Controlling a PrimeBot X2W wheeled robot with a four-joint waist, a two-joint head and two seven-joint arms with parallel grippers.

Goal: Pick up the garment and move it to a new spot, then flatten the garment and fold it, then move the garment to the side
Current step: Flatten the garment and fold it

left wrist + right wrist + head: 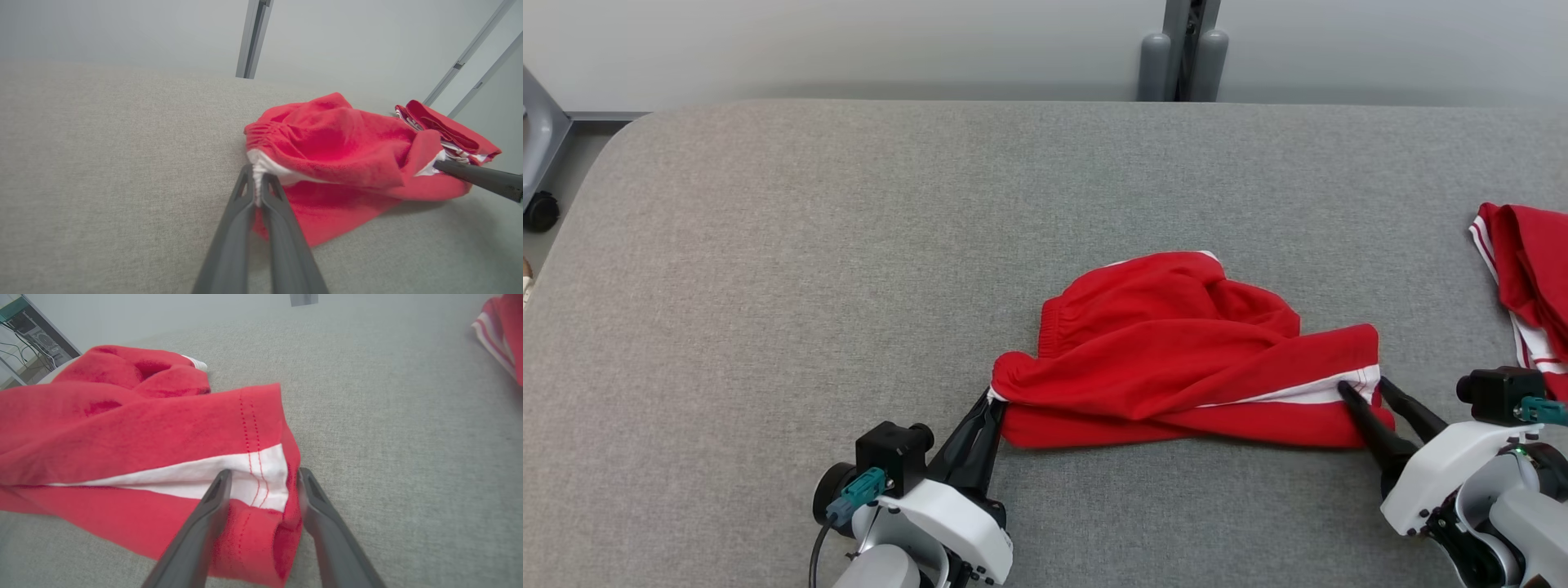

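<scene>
The garment [1176, 343], red shorts with a white side stripe, lies crumpled on the grey table [849, 245] near its front middle. My left gripper [995, 398] is shut on the shorts' left corner; in the left wrist view [256, 173] white cloth is pinched between the fingertips at the gathered edge of the garment [339, 151]. At the right hem corner my right gripper [1362, 385] stands open. The right wrist view shows its fingers [263, 477] apart on either side of the stitched hem of the garment [122, 428], cloth between them, not clamped.
A second red and white garment [1527, 269] lies at the table's right edge, close to my right arm. A grey post [1184, 49] stands behind the table's far edge. A caster wheel [539, 211] sits on the floor at the left.
</scene>
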